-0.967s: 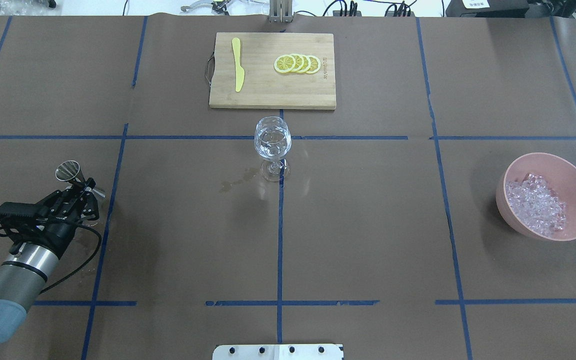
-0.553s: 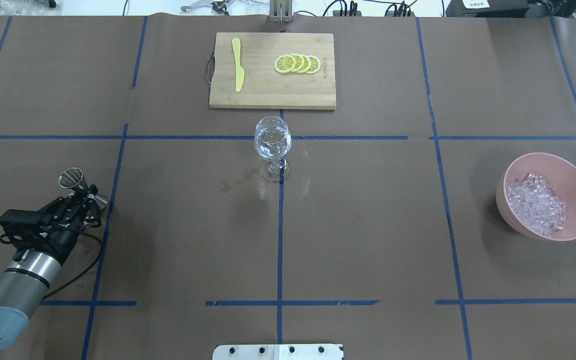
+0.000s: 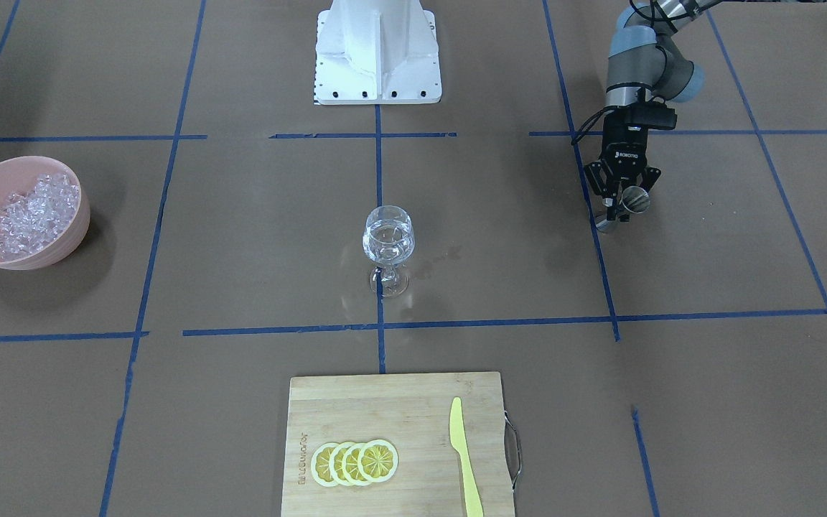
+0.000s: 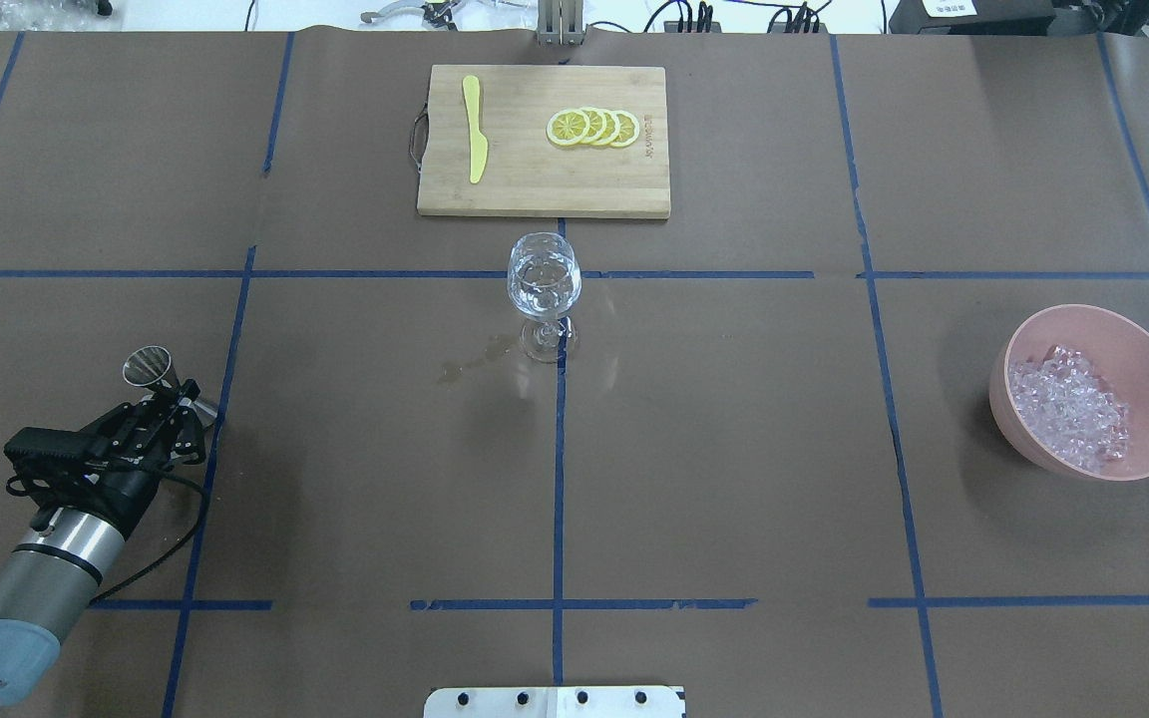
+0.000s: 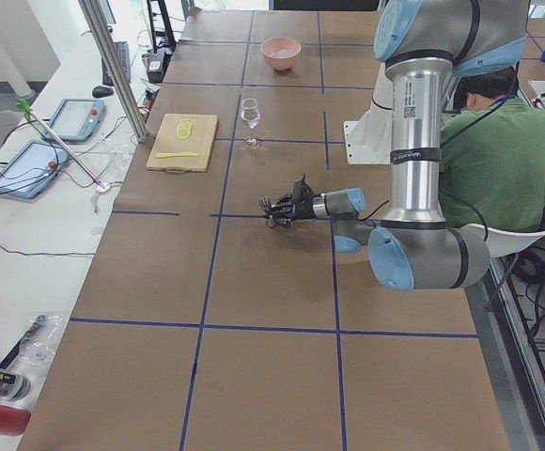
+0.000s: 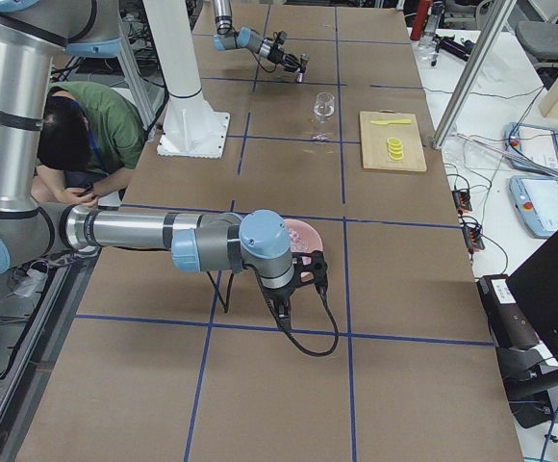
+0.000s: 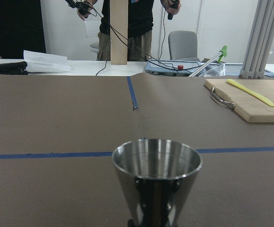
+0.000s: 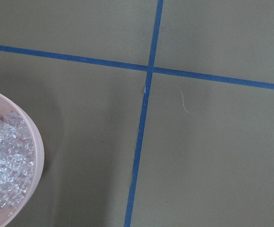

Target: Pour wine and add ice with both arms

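My left gripper (image 4: pixel 174 391) is shut on the waist of a steel jigger (image 4: pixel 148 366), held upright low over the table's left part; it also shows in the front view (image 3: pixel 623 205) and stands in the lower middle of the left wrist view (image 7: pixel 157 175). The wine glass (image 4: pixel 544 279) stands at the table's middle with clear liquid in it. The ice (image 4: pixel 1068 404) lies heaped in a pink bowl (image 4: pixel 1093 314) at the right. My right gripper (image 6: pixel 284 308) shows only in the exterior right view, beside the bowl; it is open. The right wrist view shows the ice (image 8: pixel 4 161) at its left edge.
A bamboo cutting board (image 4: pixel 535 189) with lemon slices (image 4: pixel 592 128) and a yellow knife (image 4: pixel 475 130) lies beyond the glass. A wet stain (image 4: pixel 470 361) marks the paper left of the glass. The white pedestal (image 3: pixel 377 50) stands at the robot's side. An operator (image 5: pixel 498 150) sits nearby.
My left gripper has moved the jigger only slightly. The glass, bowl and board have not moved.
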{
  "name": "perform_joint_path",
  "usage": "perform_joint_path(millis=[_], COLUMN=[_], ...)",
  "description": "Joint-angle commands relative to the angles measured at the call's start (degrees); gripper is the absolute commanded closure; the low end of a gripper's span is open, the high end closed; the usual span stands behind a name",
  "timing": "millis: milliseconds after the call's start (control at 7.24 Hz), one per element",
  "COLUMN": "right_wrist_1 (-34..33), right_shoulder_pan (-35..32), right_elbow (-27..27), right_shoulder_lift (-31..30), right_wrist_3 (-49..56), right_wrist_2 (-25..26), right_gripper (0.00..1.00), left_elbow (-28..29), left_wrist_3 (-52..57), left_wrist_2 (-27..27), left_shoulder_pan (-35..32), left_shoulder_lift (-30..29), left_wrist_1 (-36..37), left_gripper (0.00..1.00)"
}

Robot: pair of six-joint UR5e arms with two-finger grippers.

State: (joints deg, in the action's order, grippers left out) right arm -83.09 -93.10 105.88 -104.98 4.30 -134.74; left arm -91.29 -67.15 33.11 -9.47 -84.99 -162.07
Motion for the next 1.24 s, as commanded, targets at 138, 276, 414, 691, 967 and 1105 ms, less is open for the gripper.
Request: perform_joint_path(millis=[138,276,414,691,967,1105], right_wrist_1=[0.0,0.0,0.0,0.0,0.0,0.0], right_shoulder_pan=[-0.1,-0.1,-0.2,-0.2,-0.2,-0.2], right_elbow=[0.0,0.0,0.0,0.0,0.0,0.1], right_shoulder_lift=[-0.1,-0.1,-0.2,-0.3,-0.3,-0.3], right_wrist_3=[0.0,0.0,0.0,0.1,0.1,0.1], right_wrist_2=[0.0,0.0,0.0,0.0,0.0,0.0], right_gripper=[0.00,0.00,0.00,0.00,0.00,0.00], left_elbow=[0.1,0.4,0.4,0.4,0.3,-0.2], left_wrist_3=[0.2,0.3,0.3,0.4,0.4,0.6], left_wrist_2=[-0.2,-0.2,-0.3,-0.9,-0.9,-0.9], left_shoulder_pan=[0.2,0.4,0.7,1.0,0.9,0.9], left_shoulder_lift=[0.0,0.0,0.0,0.1,0.2,0.4], left_wrist_1=[0.1,0.1,0.2,0.2,0.1,0.1], left_gripper=[0.83,0.71,0.61,0.44,0.00,0.00])
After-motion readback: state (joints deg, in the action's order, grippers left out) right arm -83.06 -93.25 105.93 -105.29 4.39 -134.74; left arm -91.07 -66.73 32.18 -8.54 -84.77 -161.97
